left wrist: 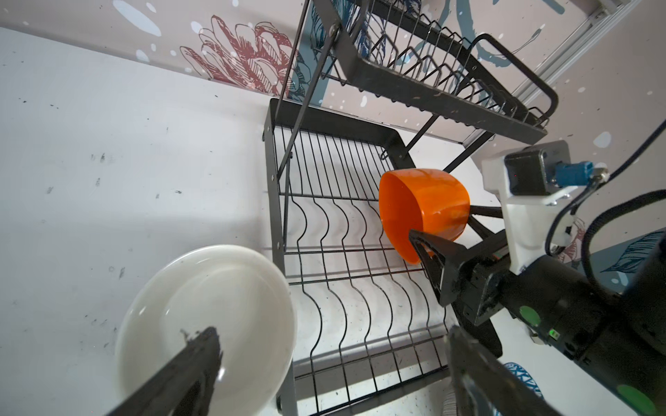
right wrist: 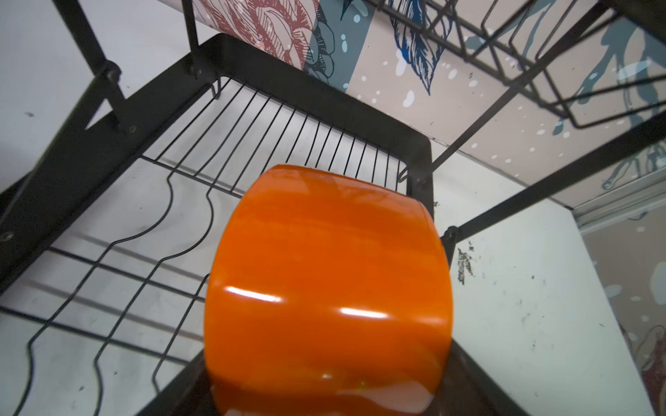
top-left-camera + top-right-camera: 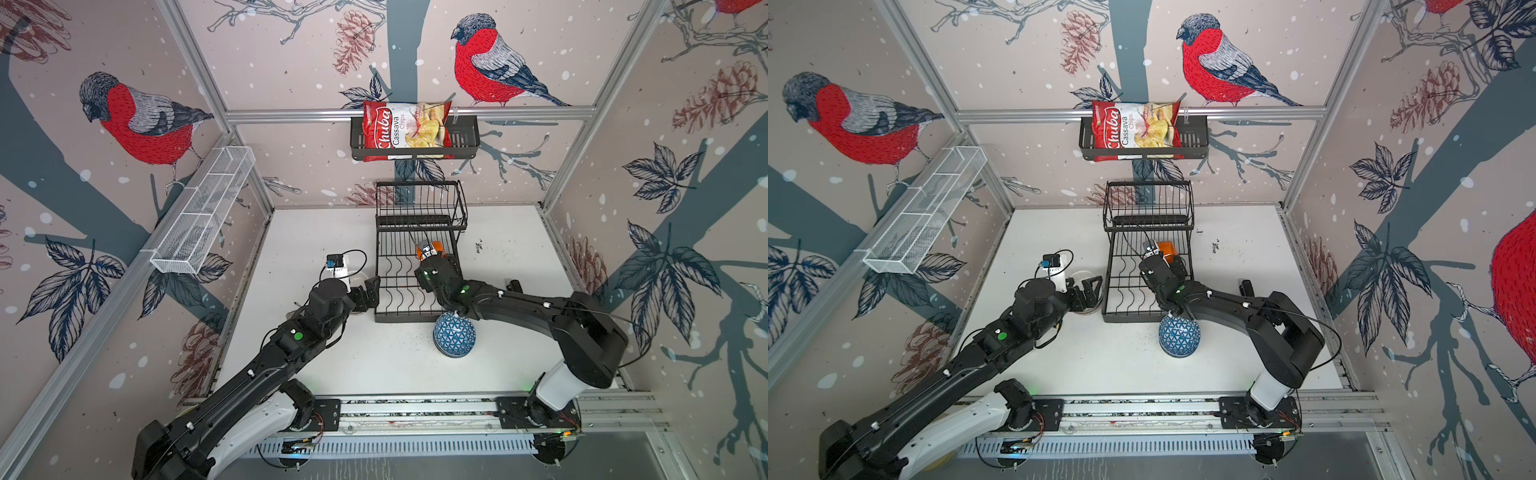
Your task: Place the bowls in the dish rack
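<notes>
My right gripper [image 1: 441, 221] grips the orange bowl [image 1: 421, 201] tilted over the dish rack [image 1: 268, 173]; released, it may roll. The left gripper [image 1: 331, 345] gapes empty.

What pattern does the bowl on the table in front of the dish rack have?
Blue with a white triangular lattice; the bowl shows best in a top view.

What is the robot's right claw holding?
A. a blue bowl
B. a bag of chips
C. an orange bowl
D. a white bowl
C: the right gripper has a finger on each side of the orange bowl, holding it tipped on its side over the dish rack.
</notes>
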`<action>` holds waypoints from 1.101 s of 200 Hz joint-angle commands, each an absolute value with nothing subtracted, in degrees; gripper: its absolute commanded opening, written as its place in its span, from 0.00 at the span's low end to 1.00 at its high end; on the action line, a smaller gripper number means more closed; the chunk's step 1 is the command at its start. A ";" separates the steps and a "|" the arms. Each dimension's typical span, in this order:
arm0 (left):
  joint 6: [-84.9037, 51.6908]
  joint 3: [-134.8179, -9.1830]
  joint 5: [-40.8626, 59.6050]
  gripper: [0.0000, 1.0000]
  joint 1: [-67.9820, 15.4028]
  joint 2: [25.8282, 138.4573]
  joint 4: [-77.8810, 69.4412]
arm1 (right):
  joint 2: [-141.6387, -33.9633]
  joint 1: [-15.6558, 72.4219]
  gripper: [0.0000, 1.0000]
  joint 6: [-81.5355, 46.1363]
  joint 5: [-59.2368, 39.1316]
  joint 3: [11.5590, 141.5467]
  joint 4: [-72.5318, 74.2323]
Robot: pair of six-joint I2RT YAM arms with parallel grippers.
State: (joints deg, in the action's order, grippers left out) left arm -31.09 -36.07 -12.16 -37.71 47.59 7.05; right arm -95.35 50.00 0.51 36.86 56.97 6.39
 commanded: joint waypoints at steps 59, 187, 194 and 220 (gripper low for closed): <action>-29.63 -35.74 -14.75 0.96 -37.62 46.60 7.92 | -103.23 50.12 0.75 12.52 48.67 61.91 12.99; -29.89 -35.05 -15.08 0.97 -37.43 46.16 8.08 | -112.02 47.28 0.77 28.50 53.24 65.51 23.28; -29.89 -35.01 -15.09 0.96 -37.38 46.15 8.01 | -112.44 47.18 0.77 28.96 52.94 65.90 23.39; -29.91 -34.98 -15.05 0.96 -37.42 46.27 7.91 | -114.75 46.65 0.79 31.12 53.44 67.58 24.69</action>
State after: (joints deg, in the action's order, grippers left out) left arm -30.02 -35.07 -14.79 -37.43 46.15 7.14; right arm -113.23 47.05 27.94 51.72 66.17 20.34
